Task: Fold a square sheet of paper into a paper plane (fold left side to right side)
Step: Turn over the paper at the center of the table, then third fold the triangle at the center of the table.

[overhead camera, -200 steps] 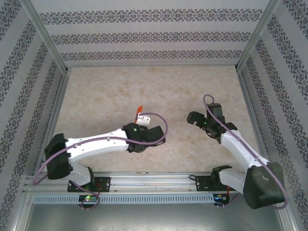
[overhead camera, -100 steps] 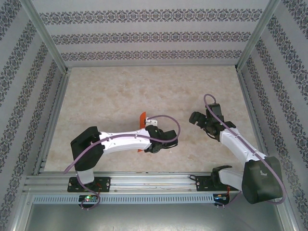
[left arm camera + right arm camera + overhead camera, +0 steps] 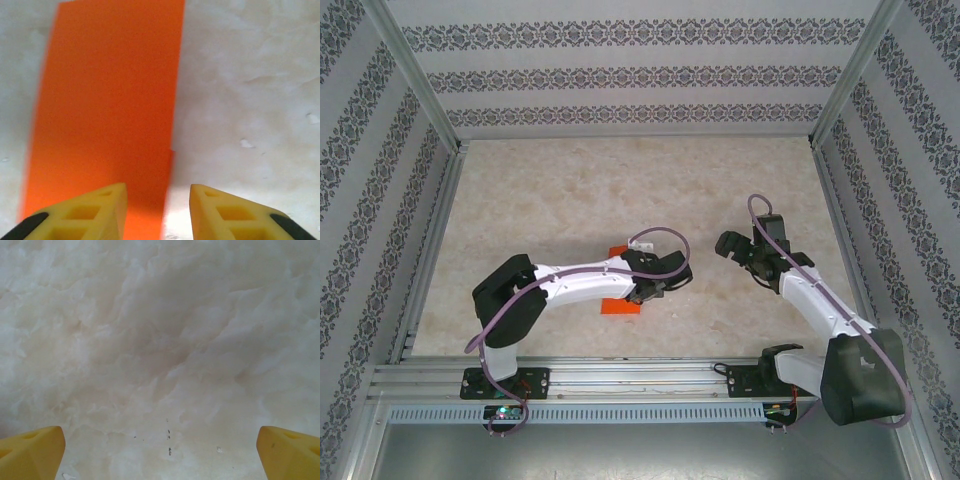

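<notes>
The square sheet of paper [image 3: 107, 95] is bright orange-red and looks folded into a long strip, lying flat on the marble-patterned table. From above, the sheet of paper [image 3: 620, 306] shows on both sides of my left forearm. My left gripper [image 3: 157, 202] is low over its near end with the jaws apart. The left fingertip [image 3: 95, 207] is over the paper, the right one over bare table, and the paper's right edge runs between them. Nothing is clamped. My left gripper [image 3: 642, 290] is at mid-table. My right gripper [image 3: 728, 245] stands wide open over bare table [image 3: 160, 340]. The paper plane is out of view.
Patterned walls with metal frame posts [image 3: 430, 110] enclose the table on three sides. The arms' mounting rail [image 3: 640, 375] runs along the near edge. A purple cable [image 3: 665, 240] loops above the left wrist.
My left arm swung right and lowered the paper from held upright to flat on the table. Its jaws, shut before, now stand apart. The right arm has barely shifted.
</notes>
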You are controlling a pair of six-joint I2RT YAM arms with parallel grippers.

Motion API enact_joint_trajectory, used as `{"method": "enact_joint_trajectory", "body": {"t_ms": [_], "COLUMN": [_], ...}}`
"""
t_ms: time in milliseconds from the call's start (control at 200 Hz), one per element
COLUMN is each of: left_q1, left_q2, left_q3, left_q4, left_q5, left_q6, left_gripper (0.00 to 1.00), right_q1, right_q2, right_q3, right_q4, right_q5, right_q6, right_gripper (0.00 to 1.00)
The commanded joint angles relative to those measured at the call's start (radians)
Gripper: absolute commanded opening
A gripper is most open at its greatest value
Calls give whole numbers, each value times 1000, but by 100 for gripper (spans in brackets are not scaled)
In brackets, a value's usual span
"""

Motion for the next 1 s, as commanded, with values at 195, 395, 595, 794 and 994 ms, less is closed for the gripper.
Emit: {"method": "enact_joint_trajectory", "body": {"t_ms": [195,395,595,794,994], "left_q1": [100,215,379,526,603], "left_q2": [-153,-342,-518,-646,-690], "left_q3": [-157,-362,-556,-700,-761], "left_q4": [314,557,710,786,788], "left_q5": [174,301,462,611,724], "left_q6": [124,236,291,301,311], "left_gripper": [57,59,59,58,57], "right_q1": [-17,-12,109,334,483], "right_q2": [-90,-98,-13,159,339], "right_q3": [1,1,-1,24,78], "right_q4": [-1,14,72,193,318], "right_q5": [-202,-410,-527,-501,-466], "right_q6": [-87,-45,54,159,241], "right_gripper": [98,88,68,39,9]}}
